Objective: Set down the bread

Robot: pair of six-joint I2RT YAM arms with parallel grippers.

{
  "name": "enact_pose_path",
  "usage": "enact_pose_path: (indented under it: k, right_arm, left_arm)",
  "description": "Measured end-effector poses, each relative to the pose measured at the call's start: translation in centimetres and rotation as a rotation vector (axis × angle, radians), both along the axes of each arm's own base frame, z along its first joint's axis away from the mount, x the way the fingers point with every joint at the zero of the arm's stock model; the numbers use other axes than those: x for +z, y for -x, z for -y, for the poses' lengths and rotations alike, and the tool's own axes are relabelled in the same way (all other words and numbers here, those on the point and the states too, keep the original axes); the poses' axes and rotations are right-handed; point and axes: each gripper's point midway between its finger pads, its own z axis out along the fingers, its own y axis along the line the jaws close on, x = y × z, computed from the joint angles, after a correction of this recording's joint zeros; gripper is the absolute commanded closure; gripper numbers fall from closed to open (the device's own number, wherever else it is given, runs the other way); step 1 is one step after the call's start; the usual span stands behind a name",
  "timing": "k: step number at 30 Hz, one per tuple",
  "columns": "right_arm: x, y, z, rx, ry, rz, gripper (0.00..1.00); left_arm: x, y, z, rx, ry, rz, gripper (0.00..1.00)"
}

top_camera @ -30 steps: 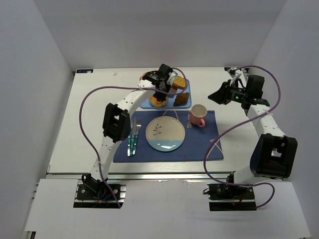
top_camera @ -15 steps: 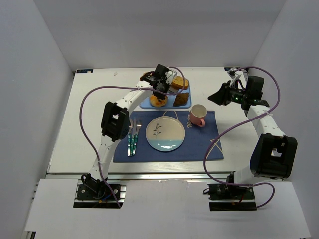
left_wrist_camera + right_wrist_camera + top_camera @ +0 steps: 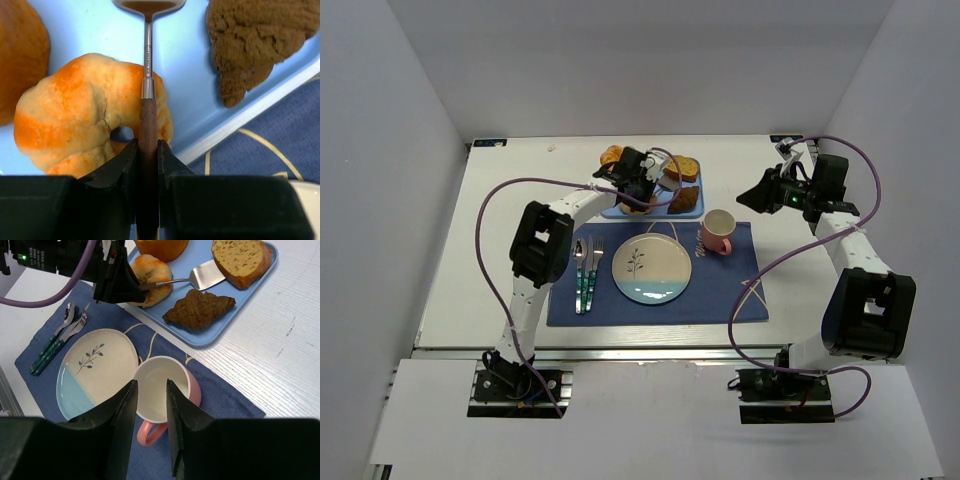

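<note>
The bread point(image 3: 243, 257) is a tan speckled slice lying at the far right of the blue tray point(image 3: 250, 292); it also shows in the top view point(image 3: 682, 167). My left gripper point(image 3: 148, 145) is shut on the brown handle of a spatula point(image 3: 148, 100). It hovers over the glazed donut point(image 3: 75, 115). The spatula's metal blade point(image 3: 207, 274) lies on the tray right beside the bread's near edge. The bread is out of the left wrist view. My right gripper point(image 3: 151, 385) is open and empty, held high to the right above the pink mug point(image 3: 162, 390).
A dark brown pastry point(image 3: 199, 308) and an orange bun point(image 3: 160, 246) share the tray. A leaf-patterned plate point(image 3: 651, 268) sits on the blue placemat point(image 3: 720, 290), with cutlery point(image 3: 585, 275) to its left and the mug point(image 3: 717, 232) to its right.
My left gripper has shifted left and down over the tray, swinging the spatula so its blade points at the bread. The right arm has not moved.
</note>
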Motion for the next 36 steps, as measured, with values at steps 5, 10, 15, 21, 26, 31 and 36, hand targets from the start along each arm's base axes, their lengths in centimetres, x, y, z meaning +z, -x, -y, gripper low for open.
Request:
enact_pose_path:
  k: [5,10,15,21,26,31,36]
  right_arm:
    - [0.0,0.0,0.0,0.0,0.0,0.0,0.64]
    - [0.0,0.0,0.0,0.0,0.0,0.0,0.64]
    - [0.0,0.0,0.0,0.0,0.0,0.0,0.64]
    - [-0.1,0.0,0.0,0.001,0.001,-0.001,0.64]
    - [-0.7,0.3,0.0,0.001,0.0,-0.017,0.64]
    - [-0.8,0.4,0.0,0.002,0.001,-0.018,0.64]
    - [-1.0,0.5,0.0,0.002,0.002,-0.022,0.64]
  left_arm:
    - [0.2,0.4,-0.5,0.005,0.022,0.027,1.0]
    - [0.2,0.3,-0.5,0.005,0.037,0.053,1.0]
    - [0.6,0.4,-0.5,0.007,0.052,0.076,1.0]
    - [1.8,0.2,-0.5,0.013,0.074,0.105,1.0]
    - [3.1,-0.1,-0.4,0.018,0.098,0.139,1.0]
    - [3.4,0.0,-0.5,0.025,0.114,0.153,1.0]
    - [3.4,0.2,-0.6,0.027,0.117,0.153,1.0]
